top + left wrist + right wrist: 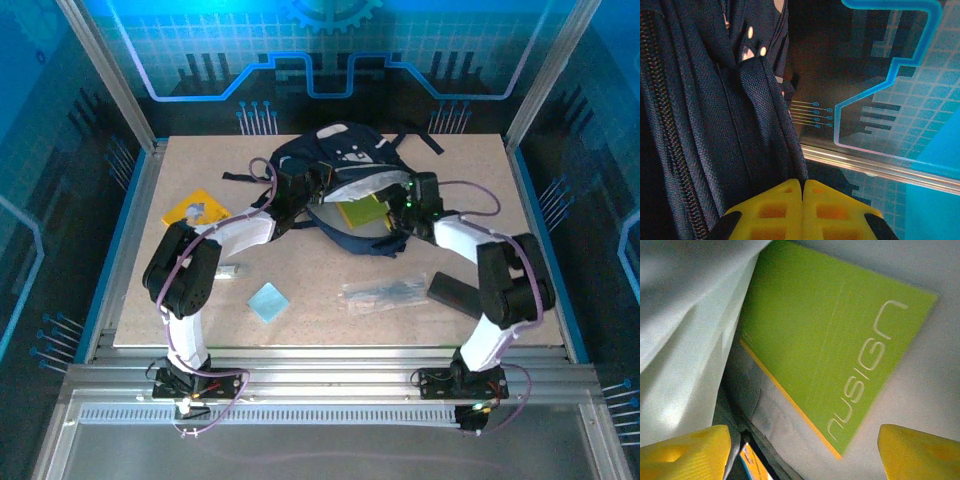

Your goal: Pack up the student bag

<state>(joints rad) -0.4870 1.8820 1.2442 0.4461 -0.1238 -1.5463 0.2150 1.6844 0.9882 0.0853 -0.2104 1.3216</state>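
Right gripper [802, 452] gapes over the green notebook [840, 350], already inside the student bag [335, 150] (far-centre worktop [330, 330]); left gripper [803, 187] clamps the bag's rim; yellow card [195, 210], blue pad [268, 300], clear packet [385, 292], black case [455, 293] await.

The student bag [340, 160] is laid at the back middle of the table [330, 335]. A notebook [362, 212] is tucked inside its open mouth. The left gripper [288, 192] is set at the mouth's left edge, with bag cloth caught between its fingers [772, 212]. The right gripper [408, 203] is held at the right edge, just over the notebook. A flat card [195, 210] is placed left of the bag. Nearer the front, a small pad [268, 300], a packet [385, 292] and a flat case [455, 295] are lined up from left to right.
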